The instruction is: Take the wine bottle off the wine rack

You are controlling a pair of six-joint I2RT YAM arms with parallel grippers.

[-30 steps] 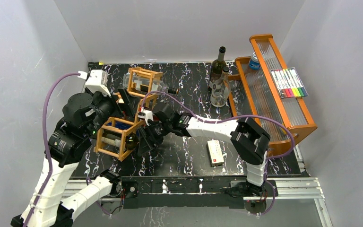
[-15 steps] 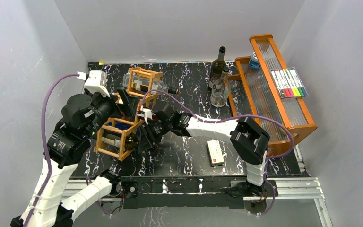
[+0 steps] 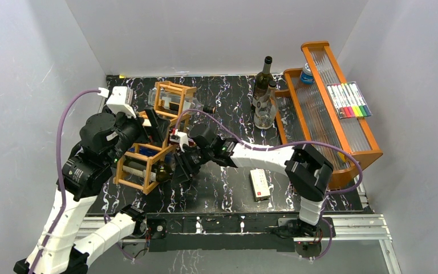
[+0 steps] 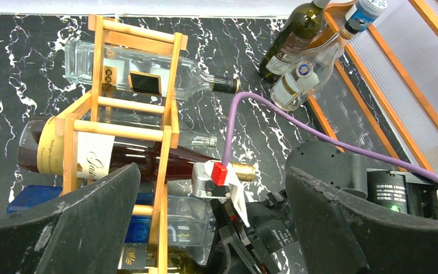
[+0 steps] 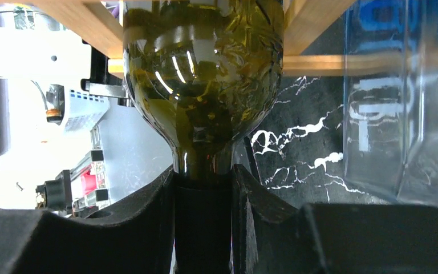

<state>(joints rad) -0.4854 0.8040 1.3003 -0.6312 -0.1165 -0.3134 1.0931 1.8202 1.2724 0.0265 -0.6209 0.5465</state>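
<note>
Currently: right gripper [image 5: 202, 194] clamped on the neck of the dark green glass wine bottle [image 5: 202, 85], which lies in the near cell of the orange-brown wooden lattice wine rack [image 4: 131, 106]. Left gripper [image 4: 211, 177] gapes wide above the rack. Next, likely a straight pull rightward along the bottle's axis.

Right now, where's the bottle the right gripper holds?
The green bottle lies left of centre in the top view, in the nearest cell of the wine rack, neck clamped by the right gripper, beside a clear bottle.
</note>
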